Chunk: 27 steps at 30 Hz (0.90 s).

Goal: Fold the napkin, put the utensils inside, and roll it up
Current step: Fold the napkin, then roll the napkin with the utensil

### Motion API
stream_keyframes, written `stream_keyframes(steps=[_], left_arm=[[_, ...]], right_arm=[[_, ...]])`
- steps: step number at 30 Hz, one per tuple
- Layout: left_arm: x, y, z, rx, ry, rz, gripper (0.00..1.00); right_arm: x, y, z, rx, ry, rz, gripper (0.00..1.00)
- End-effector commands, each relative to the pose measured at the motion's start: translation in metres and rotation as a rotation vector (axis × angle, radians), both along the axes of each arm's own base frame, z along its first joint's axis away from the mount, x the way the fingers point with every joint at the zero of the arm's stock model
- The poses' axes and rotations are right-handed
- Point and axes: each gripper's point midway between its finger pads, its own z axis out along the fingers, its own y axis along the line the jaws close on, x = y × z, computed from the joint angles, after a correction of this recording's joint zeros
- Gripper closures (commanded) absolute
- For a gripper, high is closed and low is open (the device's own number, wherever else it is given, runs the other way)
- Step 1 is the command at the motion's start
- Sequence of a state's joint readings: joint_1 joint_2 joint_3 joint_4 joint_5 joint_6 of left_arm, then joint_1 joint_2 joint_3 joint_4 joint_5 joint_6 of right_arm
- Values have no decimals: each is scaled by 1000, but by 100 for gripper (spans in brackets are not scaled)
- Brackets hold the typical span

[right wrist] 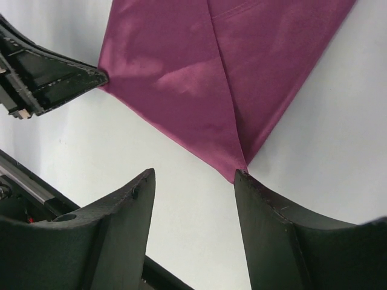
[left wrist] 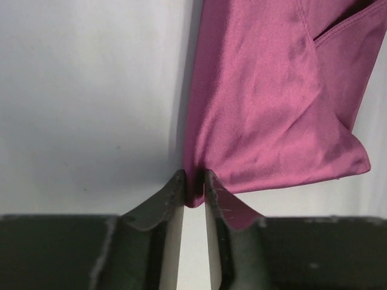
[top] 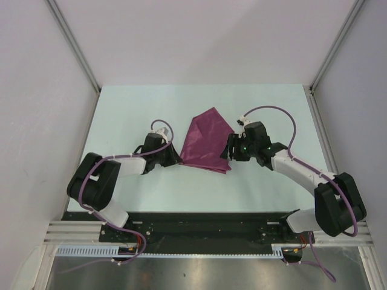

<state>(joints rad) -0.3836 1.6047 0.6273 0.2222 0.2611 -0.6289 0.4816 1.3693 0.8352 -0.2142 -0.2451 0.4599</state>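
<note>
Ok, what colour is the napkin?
Plain plum-purple napkin, no pattern; left wrist view shows it best.

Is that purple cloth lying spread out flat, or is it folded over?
Folded. The thin plum-purple fabric napkin lies doubled, one layer's edge crossing another, forming a pointed shape.

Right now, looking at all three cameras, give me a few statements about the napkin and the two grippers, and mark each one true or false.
1. The left gripper pinches a corner of the napkin. True.
2. The right gripper is clamped on the napkin. False: its jaws stand open, with a napkin corner just by one fingertip.
3. The napkin lies between the two grippers. True.
4. The napkin is spread out as one flat layer. False: it is folded over, with layers overlapping.
</note>
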Motion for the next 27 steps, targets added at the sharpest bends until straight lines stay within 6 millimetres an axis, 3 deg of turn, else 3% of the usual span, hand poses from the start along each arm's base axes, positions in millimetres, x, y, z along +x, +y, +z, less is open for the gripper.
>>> stream_keyframes(steps=[1,5,12,16,18,19,22,27], left_arm=[[-32,7,-30,66,129,-30,83],[-28,-1,-19,23,119,-44,99],[-19,-9,10,-20,78,-55,100],[-17,-10,15,-42,82,-53,100],[-15,-9,19,-58,81,-44,100],[-14,-9,21,-65,78,-44,100],[-12,-8,28,-84,72,-40,100],[-11,-8,37,-124,67,-35,100]], right_arm=[[10,20,21,20,-113,92,40],[6,47,21,-40,-212,220,39],[14,83,4,-275,-386,259,35],[13,115,8,-344,-548,250,29],[14,120,0,-413,-596,234,28],[7,134,3,-422,-645,262,26],[3,149,-6,-488,-707,272,25],[-2,165,-17,-555,-760,281,25]])
